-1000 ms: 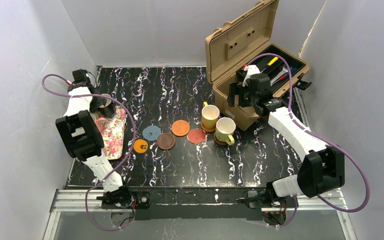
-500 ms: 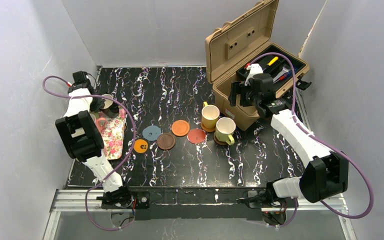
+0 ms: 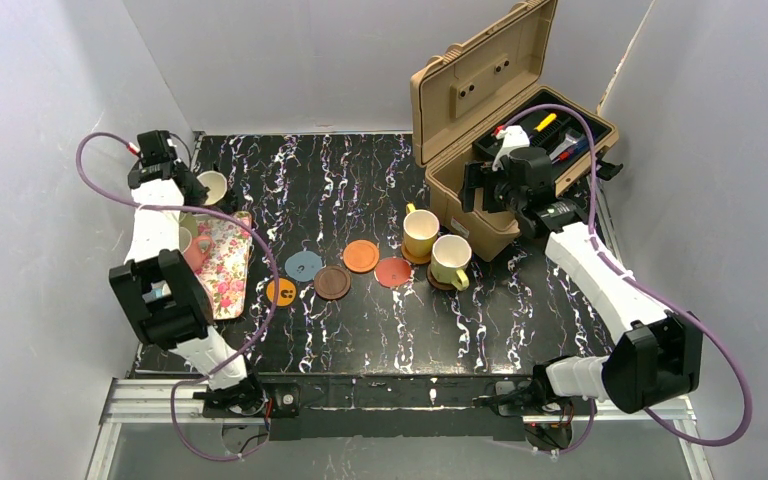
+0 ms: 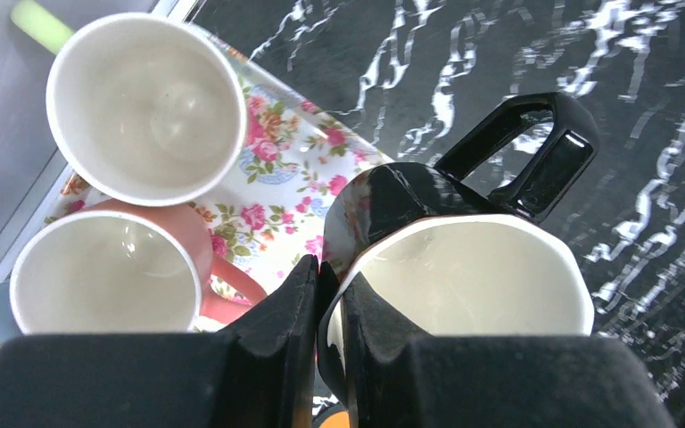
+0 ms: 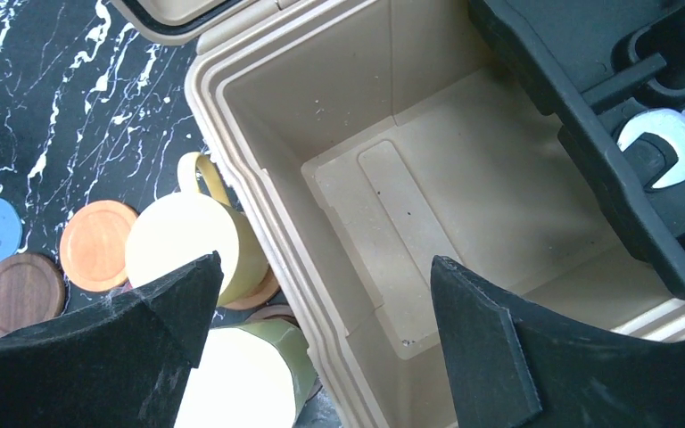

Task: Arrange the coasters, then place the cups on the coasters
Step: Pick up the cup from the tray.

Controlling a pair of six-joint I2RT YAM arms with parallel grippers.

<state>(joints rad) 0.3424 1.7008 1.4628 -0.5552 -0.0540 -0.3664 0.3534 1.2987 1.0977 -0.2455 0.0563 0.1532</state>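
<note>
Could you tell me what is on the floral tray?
A pink cup and a lime-handled cup stand on the floral tray; the left gripper, shut on a black cup, covers part of it.

This looks like a robot lab. Two white robot arms (image 3: 595,270) are bolted to a metal rail (image 3: 140,400) at the edge of a black table (image 3: 360,180). Plain white walls (image 3: 290,60) stand close around it like a box. Purple cables (image 3: 272,275) loop off the arms. Right under the right claw (image 5: 321,263) sits an open tan case (image 5: 464,205), with tools (image 5: 664,134) just beside the claw.
</note>
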